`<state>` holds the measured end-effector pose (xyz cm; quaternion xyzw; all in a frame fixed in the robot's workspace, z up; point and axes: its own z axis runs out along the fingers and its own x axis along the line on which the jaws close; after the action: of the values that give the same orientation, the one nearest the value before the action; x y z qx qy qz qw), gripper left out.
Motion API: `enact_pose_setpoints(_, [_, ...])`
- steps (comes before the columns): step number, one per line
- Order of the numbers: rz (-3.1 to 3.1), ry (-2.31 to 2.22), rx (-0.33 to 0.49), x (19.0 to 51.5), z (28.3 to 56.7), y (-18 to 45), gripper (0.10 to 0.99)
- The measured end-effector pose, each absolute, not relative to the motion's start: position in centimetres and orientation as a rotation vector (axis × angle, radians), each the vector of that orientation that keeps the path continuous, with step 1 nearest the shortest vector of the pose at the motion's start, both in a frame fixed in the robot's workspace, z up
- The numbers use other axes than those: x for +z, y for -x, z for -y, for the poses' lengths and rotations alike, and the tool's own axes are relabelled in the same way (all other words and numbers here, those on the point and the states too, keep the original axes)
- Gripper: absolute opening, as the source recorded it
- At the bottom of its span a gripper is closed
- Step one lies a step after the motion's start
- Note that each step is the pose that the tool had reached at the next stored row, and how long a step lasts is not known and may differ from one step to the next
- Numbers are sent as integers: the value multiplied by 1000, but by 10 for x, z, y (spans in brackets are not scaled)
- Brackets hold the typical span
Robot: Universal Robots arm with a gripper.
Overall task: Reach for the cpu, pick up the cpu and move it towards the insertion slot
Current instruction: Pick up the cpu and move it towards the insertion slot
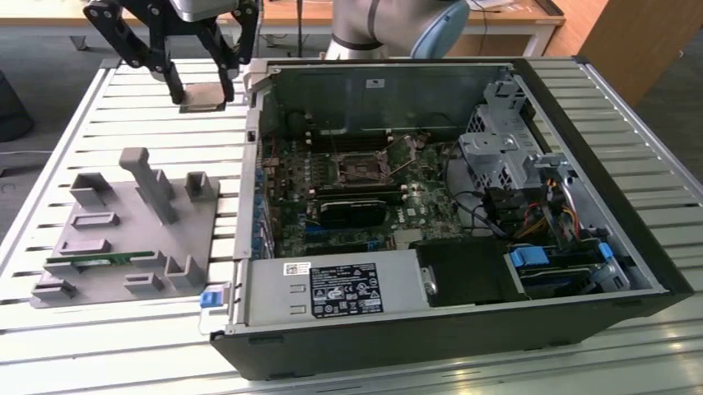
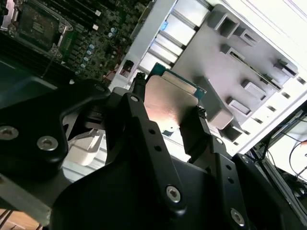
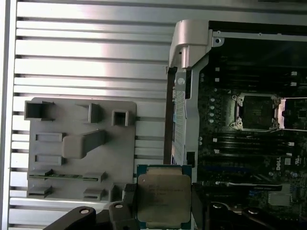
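Metal and ribbing everywhere: a slatted silver table (image 1: 132,123) carries one open black computer case (image 1: 615,164) and, well apart on the exterior view's left of the case, one matte grey plastic tray (image 1: 121,247) with blocky posts and rectangular recesses. One long green memory stick (image 1: 97,261) lies in a recess near the tray's front edge.

The cpu (image 1: 206,95) is a flat square with a dull silver top and a thin green-edged rim; in the first wrist view the cpu (image 3: 163,195) shows faint print. It hangs in the air above the table, just outside the case's far corner wall, on the tray's side of the case.

The gripper (image 1: 201,84), black, jointed and studded with screws, points downward from the arm, its two fingers (image 2: 136,103) pressed against opposite edges of the chip, closed only to the chip's width.

Inside the case, the insertion slot (image 1: 360,169) is one dark square socket in a silvery frame on the green board, well apart from the chip.
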<state>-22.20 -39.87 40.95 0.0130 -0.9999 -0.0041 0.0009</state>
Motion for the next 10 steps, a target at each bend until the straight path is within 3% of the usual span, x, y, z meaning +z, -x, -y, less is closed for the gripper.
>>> enact_pose_setpoints(10, [3139,-41,-65,410,391,203,537])
